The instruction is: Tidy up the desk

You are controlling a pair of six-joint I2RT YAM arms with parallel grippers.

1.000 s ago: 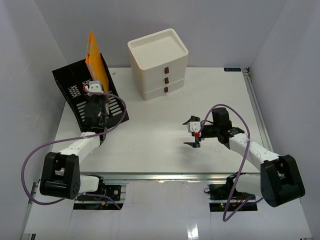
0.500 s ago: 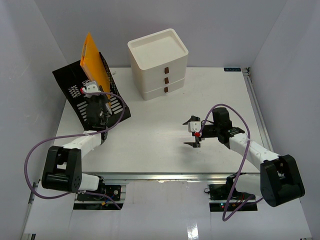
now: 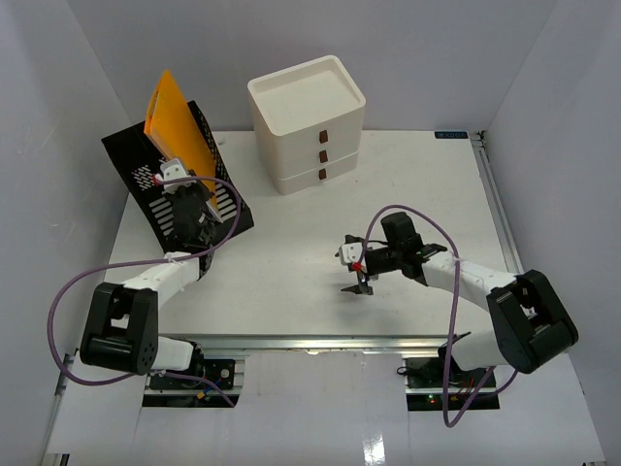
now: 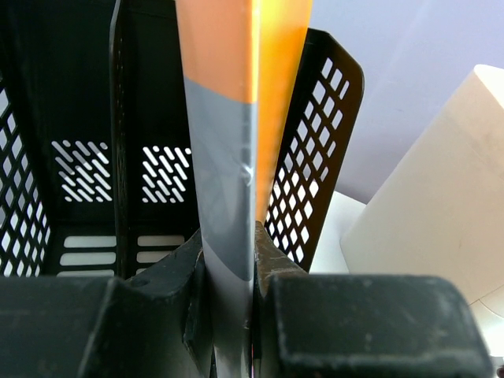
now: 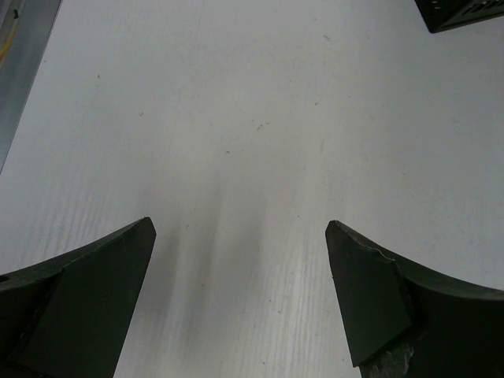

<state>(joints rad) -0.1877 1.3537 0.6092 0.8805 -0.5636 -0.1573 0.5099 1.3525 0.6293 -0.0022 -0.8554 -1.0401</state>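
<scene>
The desk (image 3: 291,262) is a wide white tabletop with a metal rail along its front edge. My left gripper (image 3: 178,180) is shut on an orange folder (image 3: 173,118) with a grey lower band (image 4: 224,173) and holds it upright, edge-on, over the black mesh file rack (image 3: 141,180) at the back left. In the left wrist view the folder stands between the rack's perforated walls (image 4: 315,157). My right gripper (image 3: 355,264) is open and empty, low over the bare desk surface (image 5: 252,134) right of centre.
A cream three-drawer box (image 3: 308,124) with brown handles stands at the back centre; its side shows in the left wrist view (image 4: 441,197). A corner of the black rack shows at the top right of the right wrist view (image 5: 465,12). Grey walls enclose the desk.
The left gripper has tilted the orange folder leftward and lower toward the rack. The right gripper has moved left, toward the desk's centre, still open.
</scene>
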